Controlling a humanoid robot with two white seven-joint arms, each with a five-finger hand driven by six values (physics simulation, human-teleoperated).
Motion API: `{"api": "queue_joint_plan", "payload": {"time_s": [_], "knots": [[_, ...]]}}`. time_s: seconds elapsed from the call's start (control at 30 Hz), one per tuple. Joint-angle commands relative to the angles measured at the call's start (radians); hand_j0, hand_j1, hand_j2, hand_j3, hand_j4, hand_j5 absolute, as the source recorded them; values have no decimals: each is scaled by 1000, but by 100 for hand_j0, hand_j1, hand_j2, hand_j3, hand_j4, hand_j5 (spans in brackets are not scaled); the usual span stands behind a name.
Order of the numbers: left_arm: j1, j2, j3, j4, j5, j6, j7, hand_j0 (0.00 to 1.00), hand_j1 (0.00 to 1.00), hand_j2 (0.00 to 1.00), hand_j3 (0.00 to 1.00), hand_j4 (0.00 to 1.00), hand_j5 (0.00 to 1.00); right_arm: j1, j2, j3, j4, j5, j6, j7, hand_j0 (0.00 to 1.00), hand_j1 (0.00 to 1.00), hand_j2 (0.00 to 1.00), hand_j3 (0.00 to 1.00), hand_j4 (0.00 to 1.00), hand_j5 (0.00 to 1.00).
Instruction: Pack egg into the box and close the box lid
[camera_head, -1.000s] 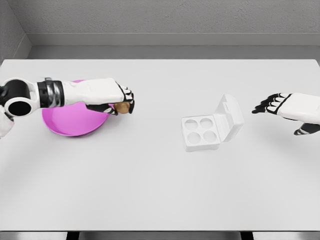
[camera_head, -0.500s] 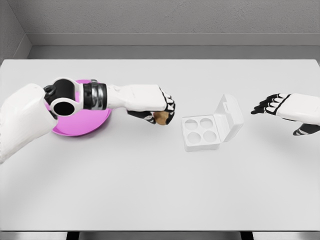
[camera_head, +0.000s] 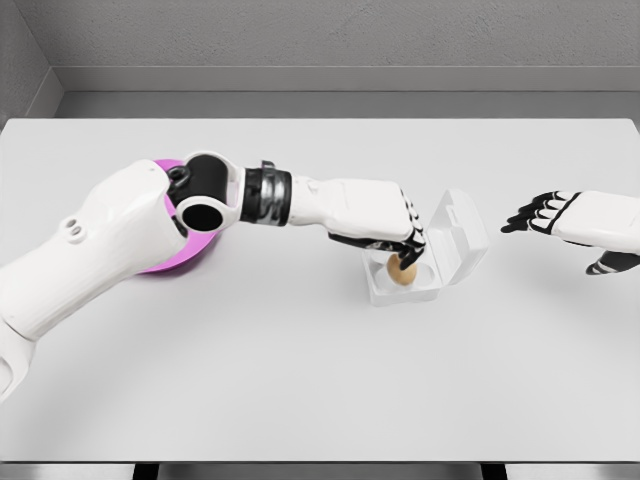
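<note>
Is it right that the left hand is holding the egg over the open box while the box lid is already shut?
Not quite. In the head view the left hand does hold the egg over the box, its fingers around it, but the box lid is not shut: it stands raised at the box's right side.

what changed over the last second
The left hand carried the egg rightward from beside the pink bowl to just over the open box, still gripping it. The box, its raised lid and the hovering right hand stayed put.
</note>
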Motion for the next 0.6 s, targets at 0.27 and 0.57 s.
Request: {"api": "queue_joint_plan", "payload": {"time_s": [0.27,0.57], "knots": [[-28,49,8,-7,77,2,8,100,100,100,100,100,100,0,-2,-1,0,-5,3,0,100,100,100,100,100,100],[-40,87,8,-4,109,2,11,100,100,100,100,100,100,0,7,18,-11,-5,3,0,100,100,100,100,100,100]]}}
